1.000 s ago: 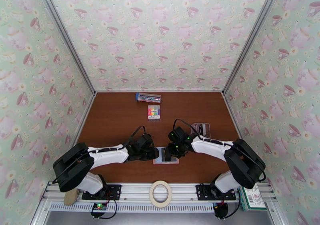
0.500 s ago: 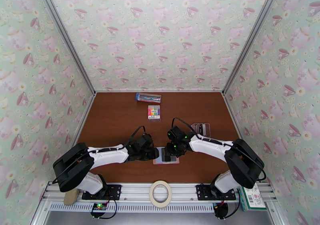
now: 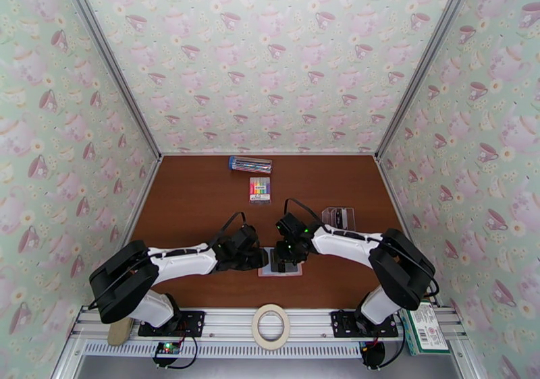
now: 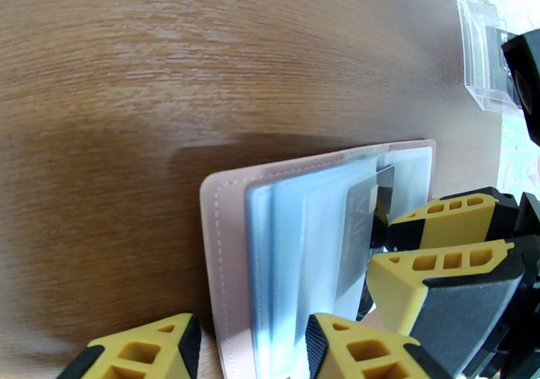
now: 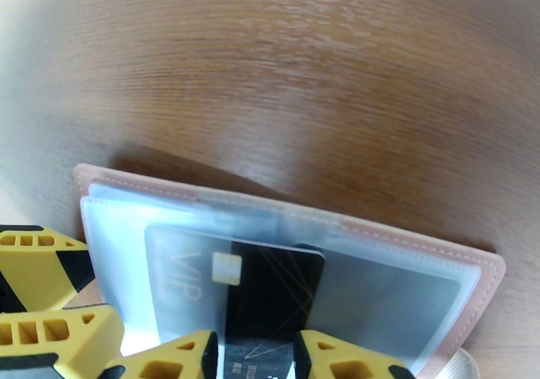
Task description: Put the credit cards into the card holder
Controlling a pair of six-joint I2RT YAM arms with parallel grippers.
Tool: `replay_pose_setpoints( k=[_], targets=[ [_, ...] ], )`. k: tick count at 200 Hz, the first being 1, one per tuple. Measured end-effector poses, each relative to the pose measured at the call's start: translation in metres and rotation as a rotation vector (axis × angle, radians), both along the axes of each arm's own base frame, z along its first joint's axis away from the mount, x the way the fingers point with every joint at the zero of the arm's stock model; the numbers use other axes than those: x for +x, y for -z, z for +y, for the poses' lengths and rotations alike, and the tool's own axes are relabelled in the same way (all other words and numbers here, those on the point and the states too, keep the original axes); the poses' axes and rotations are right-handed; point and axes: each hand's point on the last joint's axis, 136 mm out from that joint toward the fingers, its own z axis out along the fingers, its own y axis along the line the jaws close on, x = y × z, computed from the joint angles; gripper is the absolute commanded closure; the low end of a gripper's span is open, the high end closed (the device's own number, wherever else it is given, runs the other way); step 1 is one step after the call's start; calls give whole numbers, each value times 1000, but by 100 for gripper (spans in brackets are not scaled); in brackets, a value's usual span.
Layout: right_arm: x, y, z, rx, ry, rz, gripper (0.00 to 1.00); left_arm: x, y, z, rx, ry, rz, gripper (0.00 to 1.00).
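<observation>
The dark credit card [image 5: 270, 286], marked VIP beside a gold chip, lay partly under a clear pocket of the card holder [image 5: 418, 247], its near end clamped between the fingers of the right gripper [image 5: 253, 355]; the holder lay open and flat on the brown wood-grain surface [image 3: 196, 225], near the front edge and between the two arms; the left gripper [image 4: 250, 346] met it from the left with fingers parted, one beside the stitched pink edge, the other over the pockets, and whether that one pressed down could not be told; back and to the right lay a clear plastic box, apart from the holder; a marker pack [image 3: 260, 189] and, behind it, a blue-ended pen box [image 3: 250, 164] sat toward the rear; wallpaper [image 3: 270, 56] of pale green with pink teacups and teapots closed in three sides; a tape roll [image 3: 271, 326] rested on the front rail; the overhead view gave this layout while the arms covered much of the holder; the right wrist view showed the card's lettering; the left wrist view showed both pairs of yellow fingers side by side.
</observation>
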Motion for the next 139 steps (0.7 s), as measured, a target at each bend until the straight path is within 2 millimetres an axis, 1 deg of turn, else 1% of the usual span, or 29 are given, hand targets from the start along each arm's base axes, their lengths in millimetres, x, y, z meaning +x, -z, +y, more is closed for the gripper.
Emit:
replay_pose_setpoints(
  k=[61,76,100,139],
  targets=[
    [-1,1,13,17,-10,5,64,-1,1,-2,0,6,0,52],
    [-1,0,14,20,-6,8,64,-1,1,-2,0,6,0,52],
    [-2,0,15,24,0,13,67,-1,1,-2,0,7,0,52],
    [-1,-4,13,21,1,-2,65,-1,1,-2,1,6,0,51]
  ],
)
